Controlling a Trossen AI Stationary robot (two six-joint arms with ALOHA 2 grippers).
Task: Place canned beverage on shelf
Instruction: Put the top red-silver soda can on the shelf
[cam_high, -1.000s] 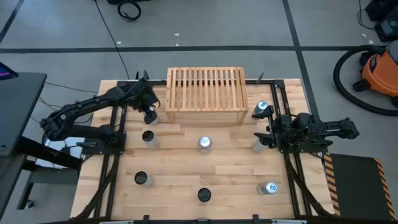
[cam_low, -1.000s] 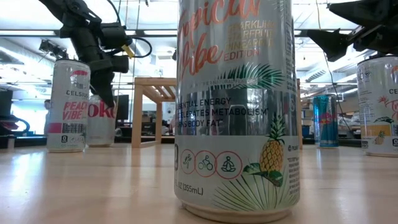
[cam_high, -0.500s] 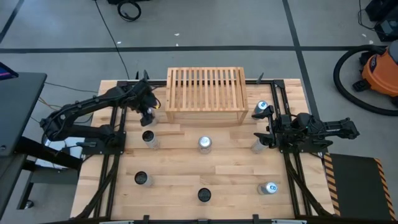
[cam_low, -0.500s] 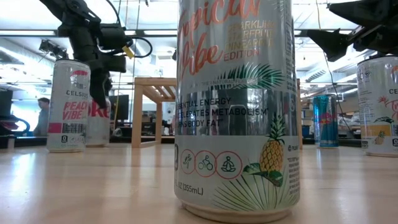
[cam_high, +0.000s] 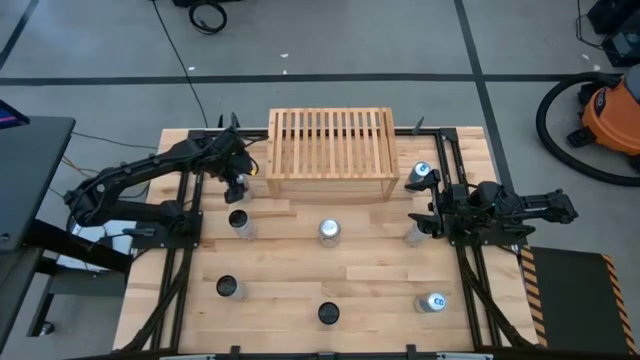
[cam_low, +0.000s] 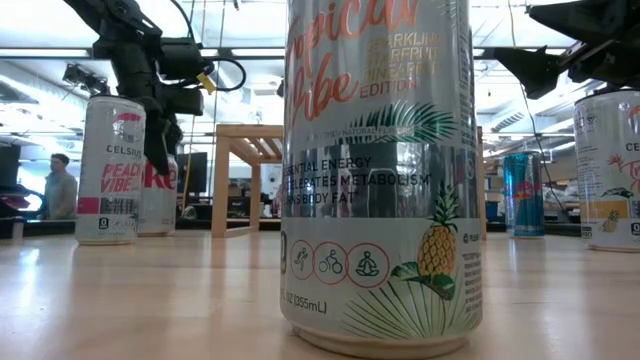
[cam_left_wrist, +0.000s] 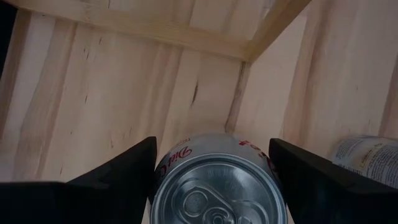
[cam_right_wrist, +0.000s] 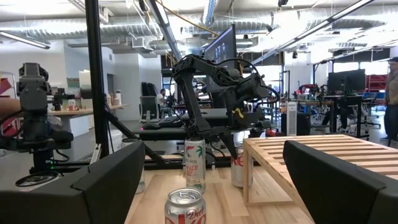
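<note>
At the bench's far left, the left pincer straddles a Diet Coke can just left of the shelf, fingers apart, not yet clamped. Centre before squeezing. The right pincer waits spread wide at right.

Robotics lab: exposed ceiling ducts, fluorescent lights, other arm rigs on benches, monitors, orange shop vacuum, taped concrete floor.
</note>
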